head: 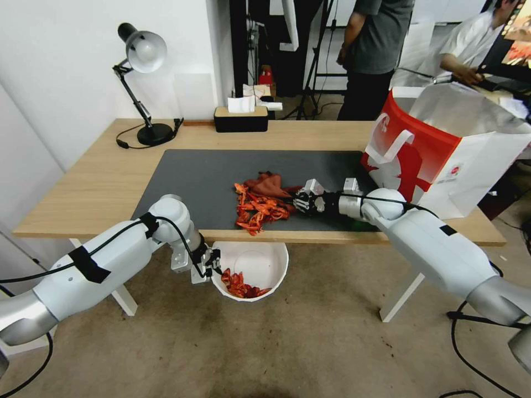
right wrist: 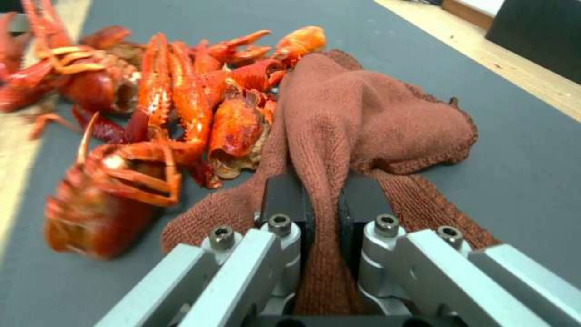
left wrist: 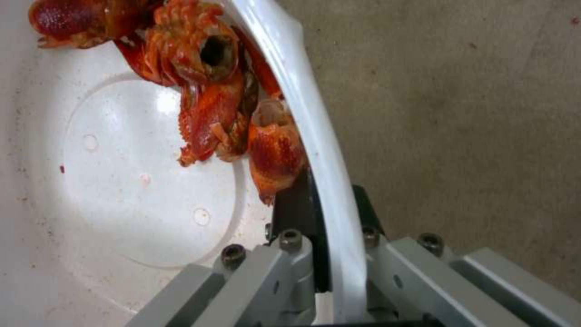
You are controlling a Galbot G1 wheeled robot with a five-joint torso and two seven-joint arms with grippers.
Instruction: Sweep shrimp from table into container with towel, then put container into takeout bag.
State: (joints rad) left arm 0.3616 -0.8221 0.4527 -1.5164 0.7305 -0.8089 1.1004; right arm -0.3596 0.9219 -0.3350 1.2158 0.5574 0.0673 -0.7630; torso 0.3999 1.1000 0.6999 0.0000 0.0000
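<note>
A heap of orange-red shrimp [head: 259, 209] lies on the dark grey mat near the table's [head: 99, 182] front edge. The rust-red towel [head: 269, 184] rests against the heap's far side. My right gripper [head: 298, 200] is shut on a fold of the towel [right wrist: 339, 136], with shrimp [right wrist: 151, 118] piled just beside it. Below the front edge, my left gripper [head: 212, 266] is shut on the rim of the white container [head: 271, 264], which hangs in the air under the heap. A few shrimp [head: 239, 286] lie inside it, and the left wrist view shows the shrimp [left wrist: 218, 104] against the container's wall [left wrist: 315, 136].
The red and white takeout bag [head: 442, 155] stands open at the table's right end, close behind my right arm. A black tissue box [head: 241, 118] and a desk lamp [head: 145, 55] stand along the back edge. White table legs [head: 402, 296] flank the container.
</note>
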